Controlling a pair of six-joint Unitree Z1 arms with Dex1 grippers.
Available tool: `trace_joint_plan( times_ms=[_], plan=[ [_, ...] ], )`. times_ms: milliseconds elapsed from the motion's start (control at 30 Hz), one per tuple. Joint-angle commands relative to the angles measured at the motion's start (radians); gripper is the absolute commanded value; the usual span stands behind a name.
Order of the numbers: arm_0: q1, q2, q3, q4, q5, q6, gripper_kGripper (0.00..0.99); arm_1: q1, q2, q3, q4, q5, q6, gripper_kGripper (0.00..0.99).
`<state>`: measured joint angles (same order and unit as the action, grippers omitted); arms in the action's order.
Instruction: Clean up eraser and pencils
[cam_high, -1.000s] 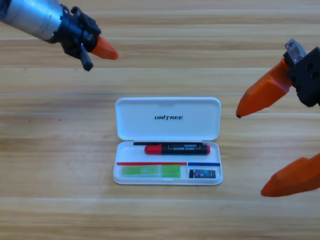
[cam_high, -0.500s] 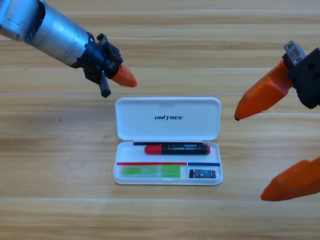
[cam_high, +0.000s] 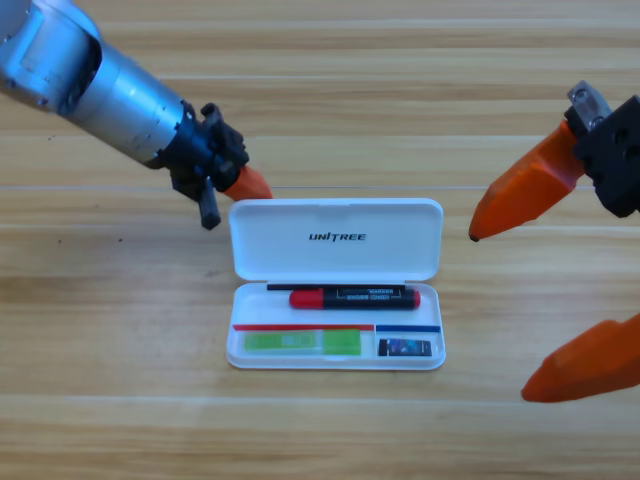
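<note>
At upper left, the left gripper (cam_high: 248, 184) is placed at the lid corner of the case (cam_high: 335, 238); its jaws cannot be told. Green pencil (cam_high: 300, 343), red pencil (cam_high: 354, 298) and eraser (cam_high: 405, 347) are stowed inside. Closing the lid is judged next. The right gripper (cam_high: 525, 300) is held wide at right.

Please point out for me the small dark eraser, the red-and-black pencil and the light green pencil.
Small dark grey-black eraser (cam_high: 405, 347), high view: middle of the block.
Red-and-black pencil (cam_high: 355, 298), high view: middle of the barrel.
Light green pencil (cam_high: 301, 343), high view: middle of the green stick.
</note>
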<state>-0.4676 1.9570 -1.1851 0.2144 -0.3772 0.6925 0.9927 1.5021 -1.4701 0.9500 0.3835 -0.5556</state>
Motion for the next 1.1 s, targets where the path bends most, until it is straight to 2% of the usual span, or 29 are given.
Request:
trace_joint_plan(
  times_ms=[33,367,733,1100],
  plan=[
    [-0.022,0.042,0.027,-0.007,-0.014,0.013,0.000,-0.020,-0.036,0.030,-0.039,0.015,0.011,0.986],
    [-0.059,-0.035,0.059,0.033,-0.015,0.013,0.000,-0.020,-0.036,0.027,-0.042,0.015,0.013,0.986],
    [-0.152,-0.084,0.134,0.031,-0.002,0.012,0.000,-0.022,-0.034,0.027,-0.042,0.015,0.016,0.986],
    [-0.213,-0.089,0.236,-0.035,0.035,0.056,0.000,-0.020,-0.036,0.027,-0.042,0.018,0.017,0.986]
  ],
)
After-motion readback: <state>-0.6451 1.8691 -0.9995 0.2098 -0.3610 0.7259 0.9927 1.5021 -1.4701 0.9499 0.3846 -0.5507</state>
